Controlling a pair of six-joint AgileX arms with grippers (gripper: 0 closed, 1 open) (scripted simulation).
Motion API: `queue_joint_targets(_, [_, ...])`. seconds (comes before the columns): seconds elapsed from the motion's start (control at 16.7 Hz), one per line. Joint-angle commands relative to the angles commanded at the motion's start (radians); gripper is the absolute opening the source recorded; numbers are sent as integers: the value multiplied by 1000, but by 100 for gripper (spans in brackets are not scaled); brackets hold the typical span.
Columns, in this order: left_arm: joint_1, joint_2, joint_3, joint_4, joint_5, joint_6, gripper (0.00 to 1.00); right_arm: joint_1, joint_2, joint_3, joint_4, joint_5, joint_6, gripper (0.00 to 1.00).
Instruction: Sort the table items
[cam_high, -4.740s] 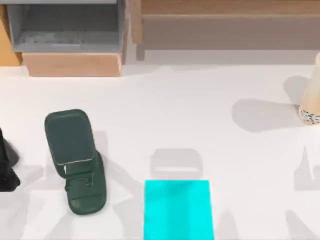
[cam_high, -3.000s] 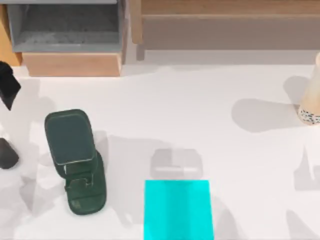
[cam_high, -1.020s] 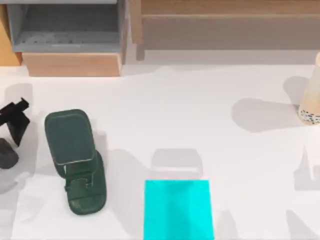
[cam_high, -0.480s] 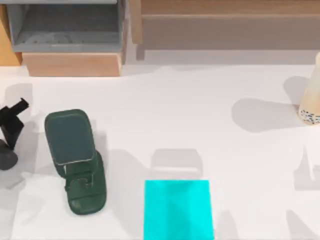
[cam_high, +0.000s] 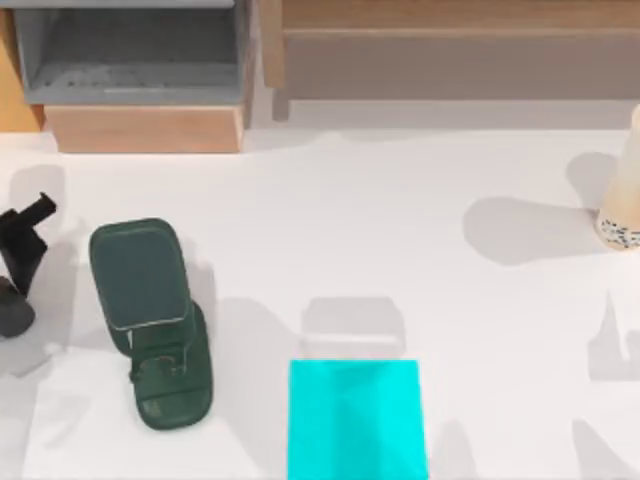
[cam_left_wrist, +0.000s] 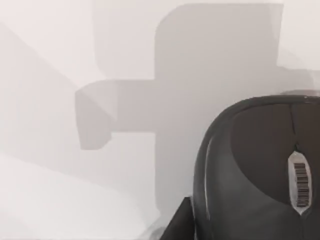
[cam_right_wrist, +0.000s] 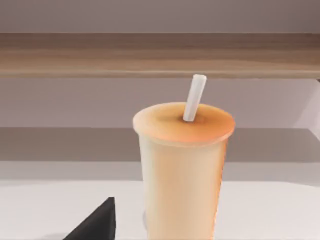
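While the table (cam_high: 380, 200) spans most of the top view, the dark green stand (cam_high: 150, 320) sits lower left and the cyan pad (cam_high: 357, 420) at bottom centre. The cup (cam_high: 622, 195) stands upright at the right edge, a straw showing in my right wrist view. My left gripper (cam_high: 18, 262) hangs at the far left edge, right over the mouse (cam_high: 12, 308); can't tell if my fingers are released or clenched.

Bright, even light falls on the white worktop (cam_high: 400, 200), where soft-edged grey shadows overlap, with no glare on it.
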Motion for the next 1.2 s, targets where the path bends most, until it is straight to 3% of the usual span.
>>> queue_joint_targets(0.54, [-3, -124, 222, -352, -1, -3, 0, 0, 0, 0, 0, 0, 0, 100])
queue_joint_targets(0.9, [-10, -128, 235, -347, 8, -14, 0, 0, 0, 0, 0, 0, 0, 100])
queue_joint_targets(1.2, [-135, -149, 325, -206, 97, -153, 0, 0, 0, 0, 0, 0, 0, 100])
